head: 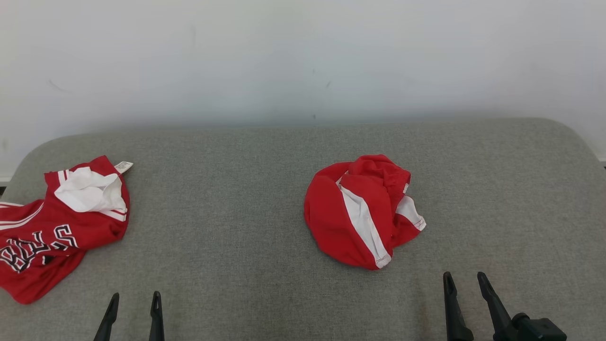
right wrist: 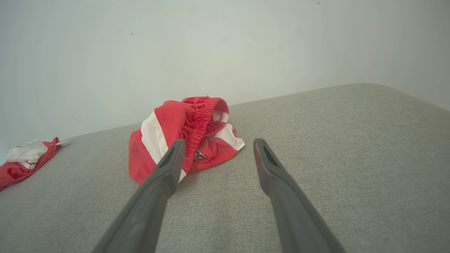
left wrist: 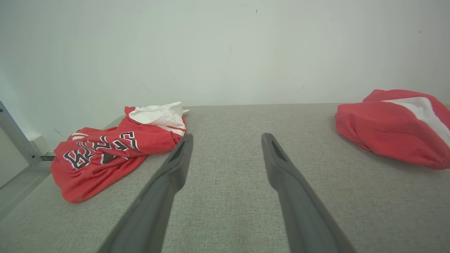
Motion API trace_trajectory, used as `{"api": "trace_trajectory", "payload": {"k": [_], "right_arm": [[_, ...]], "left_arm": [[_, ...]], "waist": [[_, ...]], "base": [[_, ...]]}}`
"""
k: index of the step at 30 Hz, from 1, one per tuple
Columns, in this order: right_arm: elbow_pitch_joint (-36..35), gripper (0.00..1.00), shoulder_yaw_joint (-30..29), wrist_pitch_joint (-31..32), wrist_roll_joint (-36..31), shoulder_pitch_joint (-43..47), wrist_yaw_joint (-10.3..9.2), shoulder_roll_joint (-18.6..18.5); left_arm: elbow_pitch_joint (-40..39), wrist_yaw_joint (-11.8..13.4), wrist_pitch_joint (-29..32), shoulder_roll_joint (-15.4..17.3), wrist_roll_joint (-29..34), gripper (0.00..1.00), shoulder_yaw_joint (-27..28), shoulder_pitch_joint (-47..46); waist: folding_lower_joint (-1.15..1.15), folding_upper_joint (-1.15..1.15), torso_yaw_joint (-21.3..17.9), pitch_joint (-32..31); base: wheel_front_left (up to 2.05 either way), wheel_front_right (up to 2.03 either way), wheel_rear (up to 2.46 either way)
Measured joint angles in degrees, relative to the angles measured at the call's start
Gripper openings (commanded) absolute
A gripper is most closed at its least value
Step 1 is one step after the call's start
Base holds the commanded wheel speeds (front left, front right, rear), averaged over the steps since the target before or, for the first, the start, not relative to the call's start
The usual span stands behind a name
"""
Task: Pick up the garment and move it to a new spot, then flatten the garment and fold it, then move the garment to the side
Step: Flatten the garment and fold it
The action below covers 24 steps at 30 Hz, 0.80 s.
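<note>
A crumpled red garment [head: 331,222] with white side stripes and an elastic waistband lies bunched just right of the middle of the grey padded surface [head: 227,189]. It sits at the right edge of the left wrist view [left wrist: 379,130] and straight ahead in the right wrist view [right wrist: 168,119]. My right gripper [head: 464,274] hovers open near the front edge, to the garment's right and short of it; its fingers [right wrist: 219,140] hold nothing. My left gripper [head: 134,294] stands open at the front left, empty [left wrist: 227,135], well apart from the garment.
A second red garment, a jersey [head: 71,232] with black-and-white lettering and a white lining, lies rumpled at the surface's far left edge [left wrist: 105,161] [right wrist: 21,168]. A pale wall [head: 303,57] rises behind the surface. A metal frame piece [left wrist: 14,137] stands off the left side.
</note>
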Motion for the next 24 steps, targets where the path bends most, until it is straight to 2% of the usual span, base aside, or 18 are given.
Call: {"api": "trace_trajectory", "payload": {"k": [6, 12, 21, 24], "right_arm": [[0.32, 1.00, 1.55, 0.00, -0.05, -0.71, 0.00, -0.01], [1.74, 1.00, 4.60, -0.01, -0.90, -6.16, 0.00, -0.07], [11.10, 1.00, 6.62, 0.00, -1.00, -14.04, 0.00, -1.66], [16.29, 1.00, 6.68, -0.01, -0.49, -17.27, 0.00, -2.15]], "left_arm": [[0.09, -0.03, 0.00, -0.10, 0.01, 1.00, 0.23, -0.11], [0.34, -0.05, 0.00, -0.30, 0.37, 1.00, -0.24, -0.80], [0.41, -0.08, 0.00, -0.53, 0.62, 1.00, -1.83, -2.53], [0.47, -0.09, 0.00, -0.66, 0.63, 1.00, -2.60, -3.69]], "waist": [[0.00, 0.00, 0.33, 0.08], [0.00, 0.00, 1.26, 0.40], [0.00, 0.00, 3.27, 1.97], [0.00, 0.00, 3.95, 3.35]], "base": [[0.00, 0.00, 0.00], [0.00, 0.00, 0.00], [0.00, 0.00, 0.00], [0.00, 0.00, 0.00]]}}
